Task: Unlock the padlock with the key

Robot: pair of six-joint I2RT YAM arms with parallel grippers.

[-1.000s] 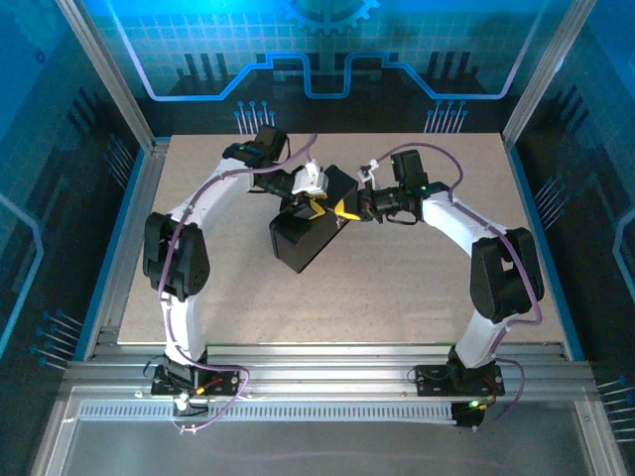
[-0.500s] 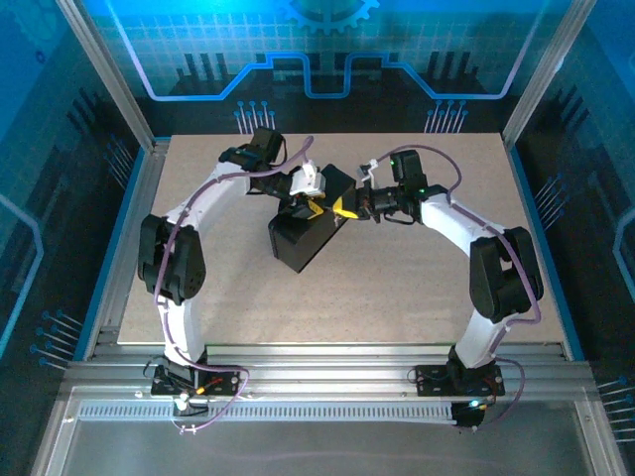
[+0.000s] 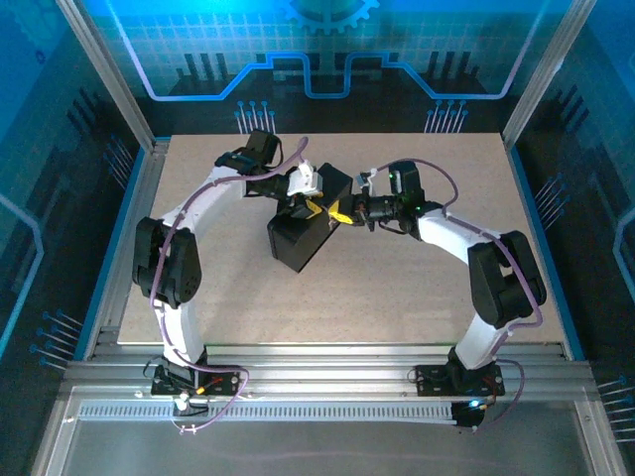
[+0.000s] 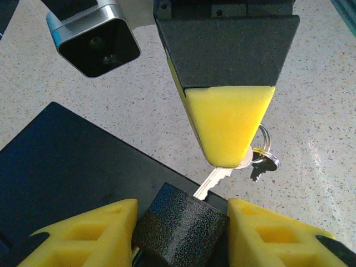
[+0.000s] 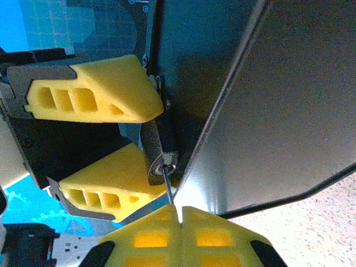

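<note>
The padlock is a dark, rough-textured block, clamped between the yellow fingers of my left gripper over the black box. My right gripper is shut on the thin silver key. The key's tip meets the keyhole in the padlock's end face; how deep it sits I cannot tell. In the left wrist view the key blade runs from the right gripper's finger down to the padlock's top edge. From above, the left gripper and the right gripper meet over the middle of the box, by its right long edge.
The black box lies mid-table, its glossy wall close beside the right gripper. A key ring with a spare key hangs from the held key. Speckled tabletop surrounds the box; metal rails edge the near side.
The right gripper has slid left with the key, closing in on the padlock. The left arm's elbow has swung slightly left while its gripper stays on the padlock.
</note>
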